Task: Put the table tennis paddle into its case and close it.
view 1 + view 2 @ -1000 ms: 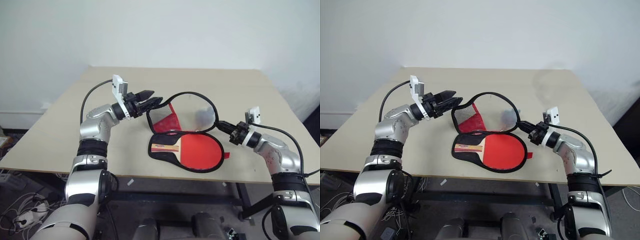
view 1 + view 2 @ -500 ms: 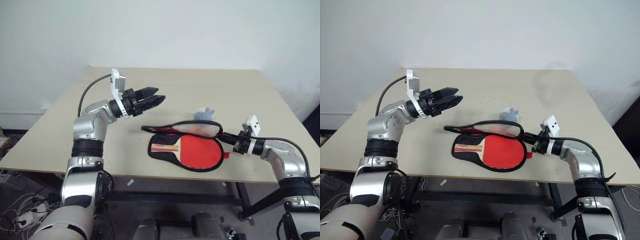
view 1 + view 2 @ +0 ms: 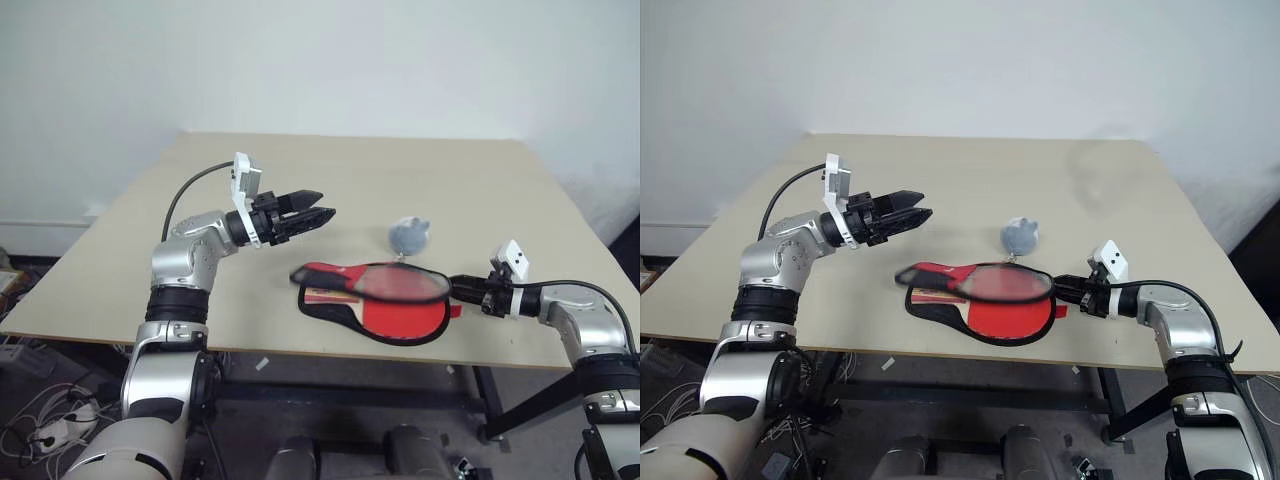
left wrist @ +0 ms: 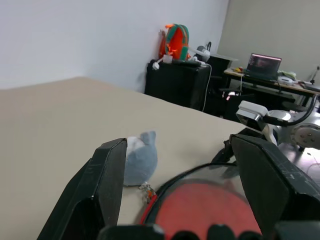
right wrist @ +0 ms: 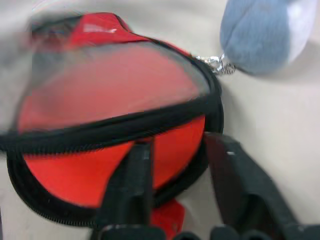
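Paddle (image 3: 400, 310), red face, lies inside case (image 3: 345, 312); clear lid hangs half shut above it. Right gripper (image 3: 459, 290), fingers parted, beside case rim. Left gripper (image 3: 322, 213) spread, above table (image 3: 150, 250). Left wrist view adds laptop (image 4: 263, 64).

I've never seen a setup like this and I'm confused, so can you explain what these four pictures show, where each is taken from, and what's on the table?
A two-armed humanoid robot stands at a beige table. Two pictures come from cameras in its head, looking down over its arms. The other two come from cameras on its wrists, looking along black gripper fingers.

On the table lies a red table tennis paddle inside an unzipped case, whose clear flap is partly down over it. A small grey-blue plush charm is clipped to the case.

The left gripper hovers open, holding nothing. The right gripper is at the case's edge, fingers apart.
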### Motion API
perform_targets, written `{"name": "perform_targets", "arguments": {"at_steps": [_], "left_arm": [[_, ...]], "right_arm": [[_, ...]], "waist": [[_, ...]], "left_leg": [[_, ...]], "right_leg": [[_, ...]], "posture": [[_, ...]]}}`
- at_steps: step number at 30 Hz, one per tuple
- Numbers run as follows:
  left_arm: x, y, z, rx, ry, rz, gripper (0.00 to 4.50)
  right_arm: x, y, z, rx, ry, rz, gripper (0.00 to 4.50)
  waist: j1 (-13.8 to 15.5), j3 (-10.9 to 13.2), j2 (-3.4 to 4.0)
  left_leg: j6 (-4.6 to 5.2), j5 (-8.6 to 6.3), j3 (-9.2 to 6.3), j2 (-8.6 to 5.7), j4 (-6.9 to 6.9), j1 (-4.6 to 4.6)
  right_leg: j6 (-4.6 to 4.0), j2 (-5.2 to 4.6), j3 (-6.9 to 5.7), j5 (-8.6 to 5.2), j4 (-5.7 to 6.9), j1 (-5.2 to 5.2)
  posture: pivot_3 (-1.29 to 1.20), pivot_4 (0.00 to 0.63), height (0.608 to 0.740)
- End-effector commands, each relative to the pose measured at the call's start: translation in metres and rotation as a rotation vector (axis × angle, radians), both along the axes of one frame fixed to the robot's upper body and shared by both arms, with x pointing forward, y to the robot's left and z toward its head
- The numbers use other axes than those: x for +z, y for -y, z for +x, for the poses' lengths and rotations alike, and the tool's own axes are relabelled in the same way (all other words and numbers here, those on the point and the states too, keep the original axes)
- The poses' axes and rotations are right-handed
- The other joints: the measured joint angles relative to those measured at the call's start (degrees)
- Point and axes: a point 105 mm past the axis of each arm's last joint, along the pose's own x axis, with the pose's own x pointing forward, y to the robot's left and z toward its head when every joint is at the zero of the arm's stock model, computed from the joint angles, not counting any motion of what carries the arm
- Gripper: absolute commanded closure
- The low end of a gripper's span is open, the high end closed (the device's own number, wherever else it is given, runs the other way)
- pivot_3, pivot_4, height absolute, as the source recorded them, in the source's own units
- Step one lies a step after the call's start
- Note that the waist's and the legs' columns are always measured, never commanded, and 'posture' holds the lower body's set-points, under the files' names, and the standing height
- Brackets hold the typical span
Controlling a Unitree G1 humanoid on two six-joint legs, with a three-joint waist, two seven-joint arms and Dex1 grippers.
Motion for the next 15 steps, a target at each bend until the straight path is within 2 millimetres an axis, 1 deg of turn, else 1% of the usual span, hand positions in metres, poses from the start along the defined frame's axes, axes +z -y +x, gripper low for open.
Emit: {"name": "perform_targets", "arguments": {"at_steps": [1,4,9,13,15], "left_arm": [[0.015,0.004,-0.004,-0.025,0.068,-0.001,1.02],[0.013,0.005,-0.006,-0.035,0.066,0.006,1.02],[0.008,0.007,-0.008,-0.042,0.058,0.025,1.02],[-0.003,0.009,-0.01,-0.049,0.053,0.072,1.02],[-0.01,0.011,-0.01,-0.051,0.048,0.104,1.02]], "right_arm": [[0.004,0.007,-0.004,0.035,0.021,-0.063,1.76],[-0.002,0.015,-0.011,0.05,0.004,-0.124,1.76],[0.004,0.034,-0.006,-0.013,0.034,-0.169,1.76],[0.016,0.05,0.002,-0.099,0.096,-0.173,1.76],[0.023,0.052,0.008,-0.134,0.129,-0.153,1.76]], "waist": [[0.03,0.0,0.0],[0.06,0.0,0.0],[0.03,0.0,0.0],[0.04,0.01,-0.01],[0.05,0.01,-0.01]], "left_leg": [[0.0,0.0,0.0,0.0,0.0,0.0],[0.0,0.0,0.0,0.0,0.01,-0.01],[0.0,0.0,0.11,0.0,0.04,0.0],[0.0,0.0,0.18,0.0,0.06,0.01],[0.0,0.0,0.24,0.0,0.09,0.01]], "right_leg": [[0.0,0.0,0.0,0.0,0.0,0.0],[0.0,0.0,0.0,0.0,0.0,0.01],[0.01,-0.01,0.07,0.0,-0.01,-0.01],[0.01,-0.02,0.1,0.0,0.0,0.0],[0.01,-0.03,0.14,0.0,-0.01,-0.01]], "posture": [[0.0,0.0,0.74],[0.0,0.0,0.74],[0.0,0.0,0.74],[0.0,0.0,0.74],[0.0,0.0,0.74]]}}
